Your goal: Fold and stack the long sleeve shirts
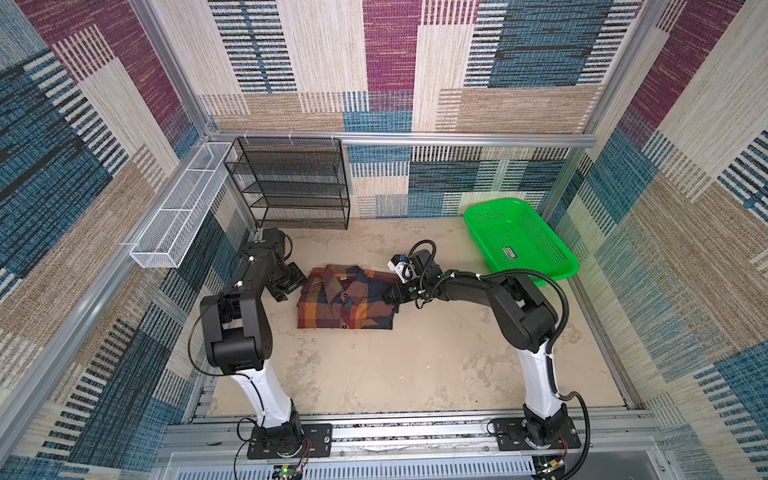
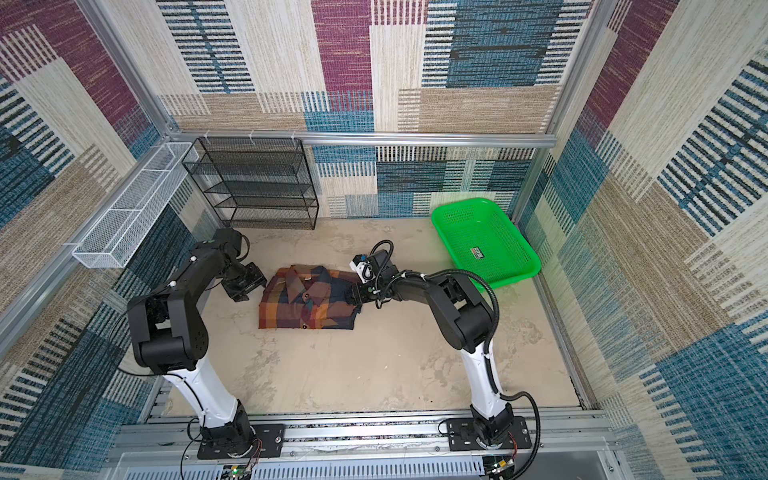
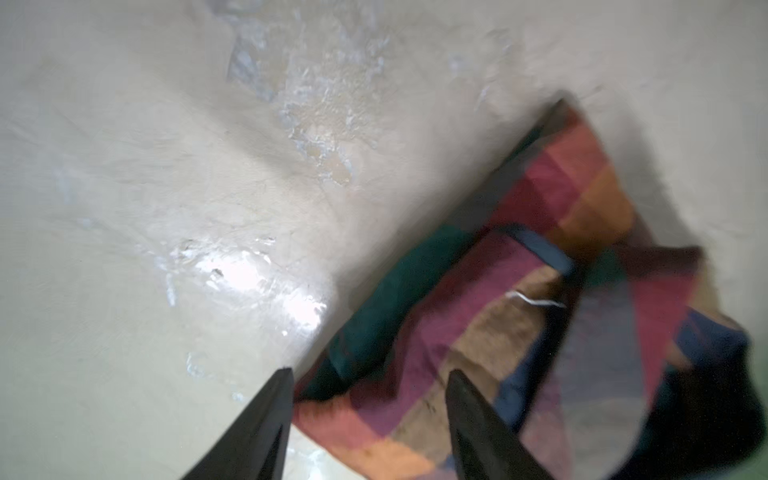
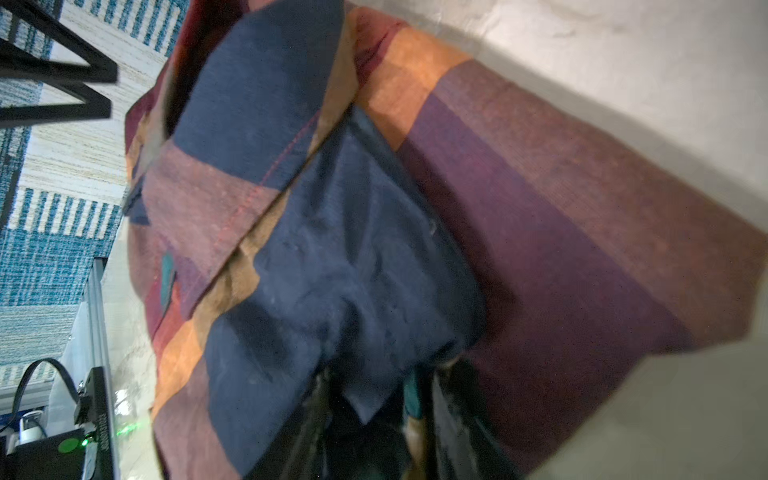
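Left wrist: my left gripper (image 3: 370,371) gapes beside the shirt (image 3: 478,291). My right gripper (image 4: 380,386) — open, not clamped; snagged cloth would unfold it.

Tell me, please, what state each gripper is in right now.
Left gripper: open, holding nothing.
Right gripper: open, jaws apart around a navy fold of the shirt.

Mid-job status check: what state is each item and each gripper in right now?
plaid shirt: folded into a compact rectangle, collar up, lying on the table.
left gripper: open, at the shirt's edge, holding nothing.
right gripper: open, navy cloth between its fingers.
green basket: empty.
black mesh shelf: empty.
white wire basket: empty.
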Robot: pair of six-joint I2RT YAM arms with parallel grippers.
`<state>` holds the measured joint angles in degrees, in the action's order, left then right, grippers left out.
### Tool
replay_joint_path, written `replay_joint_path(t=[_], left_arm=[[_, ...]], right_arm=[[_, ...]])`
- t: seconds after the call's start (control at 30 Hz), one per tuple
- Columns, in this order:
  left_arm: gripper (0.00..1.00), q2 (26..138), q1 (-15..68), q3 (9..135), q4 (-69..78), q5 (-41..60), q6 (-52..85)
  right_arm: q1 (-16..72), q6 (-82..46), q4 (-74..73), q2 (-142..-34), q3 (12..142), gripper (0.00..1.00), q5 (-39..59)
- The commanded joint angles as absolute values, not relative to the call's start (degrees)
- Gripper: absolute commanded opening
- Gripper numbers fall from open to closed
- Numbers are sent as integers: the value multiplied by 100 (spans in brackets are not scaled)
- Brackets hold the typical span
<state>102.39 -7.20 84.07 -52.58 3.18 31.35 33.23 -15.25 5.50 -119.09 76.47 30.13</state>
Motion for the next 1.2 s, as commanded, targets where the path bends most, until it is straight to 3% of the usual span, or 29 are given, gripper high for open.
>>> replay_joint_path(t=[0.0,0.17,0.2,0.23,0.27,0.53,0.73,0.97,1.17], left_arm=[[71,9430,-727,8276,-5449,163,3162],[75,8228,-721,7725,-5699,-393,3317],[84,8005,-721,7545,-5712,-560,3334],[85,7748,-729,7319,-5734,-759,3354],[100,7478,-727,7117,-5752,-930,3344],[100,5912,-730,6251,-6035,-1562,3231],[100,5443,-729,6135,-6218,-1840,3277],[100,5605,-738,6122,-6211,-1830,3313],[100,5498,-734,6071,-6174,-1818,3337]], right_arm=[[3312,-1674,555,-11351,7549,54,2662],[3296,-2124,1130,-11317,7709,58,2194],[3300,-2215,1138,-11311,7667,59,2152],[3296,-2341,1108,-11303,7581,59,2125],[3297,-2508,1136,-11311,7514,60,2025],[3441,-3056,461,-11598,7287,67,2616],[3958,-3407,47,-12133,7732,66,2628],[4418,-3735,256,-13190,9128,65,2720],[4807,-3955,864,-14420,11349,64,2818]])
